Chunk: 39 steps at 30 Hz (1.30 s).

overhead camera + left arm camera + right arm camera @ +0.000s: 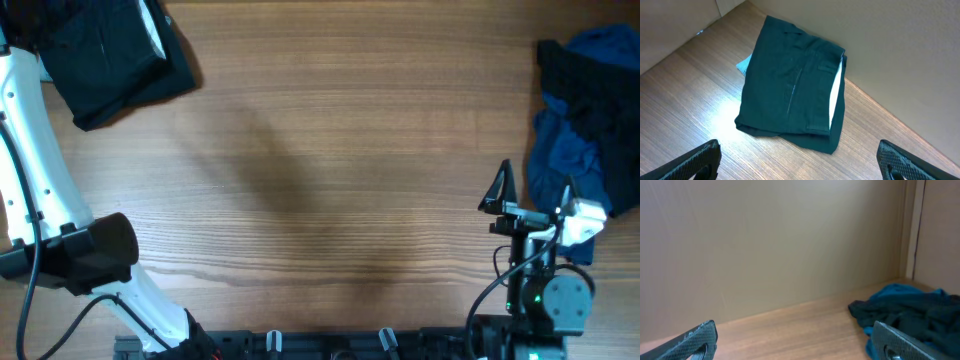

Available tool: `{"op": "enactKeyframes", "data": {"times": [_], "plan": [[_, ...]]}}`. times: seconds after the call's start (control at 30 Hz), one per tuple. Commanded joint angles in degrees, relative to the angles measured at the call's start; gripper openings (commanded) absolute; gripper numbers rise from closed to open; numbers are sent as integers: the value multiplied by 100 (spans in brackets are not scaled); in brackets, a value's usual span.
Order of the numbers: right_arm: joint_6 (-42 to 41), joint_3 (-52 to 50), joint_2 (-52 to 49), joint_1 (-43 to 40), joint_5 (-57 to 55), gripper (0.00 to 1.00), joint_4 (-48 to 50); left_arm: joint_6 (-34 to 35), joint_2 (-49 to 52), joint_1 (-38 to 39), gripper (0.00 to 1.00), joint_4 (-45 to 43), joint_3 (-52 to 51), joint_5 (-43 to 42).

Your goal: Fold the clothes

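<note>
Over the right side of the tabletop (330, 150), about halfway back, the right gripper (533, 192) points toward the far edge with its jaws spread as wide as they go and nothing between them. Its wrist view shows bare wood, the wall (770, 240) and some blue and dark cloth. It is moving off to the right, leaving the middle free as working space.

The left arm (30, 150) runs from the near-left corner along the left edge toward the far-left corner. The left gripper (799, 150) hangs high above the black shorts (790, 85), also fully spread and holding nothing.

The shorts (110, 60) lie in the far-left corner, close to the wall, as a compact flat rectangle with a strip of pale lining (837, 85) showing along one side. Judging by that tidy shape and the corner spot, the fold looks finished and the garment set aside. At the right edge, toward the far corner, a crumpled blue pile (580, 130) of royal-blue and navy cloth sits unfolded.

The overhead frame cuts off the left gripper itself, and the arm covers part of the shorts. A light-blue scrap (743, 65) peeks from under them, and what it is cannot be told. No button can be made out. The blue pile runs off the frame, so how many pieces it holds is unclear.
</note>
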<state>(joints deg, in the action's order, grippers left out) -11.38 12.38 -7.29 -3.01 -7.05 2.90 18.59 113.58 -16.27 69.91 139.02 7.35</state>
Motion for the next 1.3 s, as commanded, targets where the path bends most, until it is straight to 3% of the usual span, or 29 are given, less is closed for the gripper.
{"op": "enactKeyframes", "data": {"times": [0.0, 0.17, 0.4, 0.83, 1.27], "plan": [[-140, -509, 376, -28, 116, 100, 608, -11, 0, 2, 100, -15, -26, -46], [599, -1034, 697, -28, 398, 100, 1117, -11, 0, 2, 100, -15, -26, -48], [844, -1209, 710, -22, 549, 100, 1438, -9, 0, 2, 100, -15, -26, -48], [839, -1209, 710, -22, 544, 100, -234, -11, 0, 2, 100, -15, -26, -48], [837, -1209, 702, -24, 564, 100, -232, -11, 0, 2, 100, -15, -26, -46]]}}
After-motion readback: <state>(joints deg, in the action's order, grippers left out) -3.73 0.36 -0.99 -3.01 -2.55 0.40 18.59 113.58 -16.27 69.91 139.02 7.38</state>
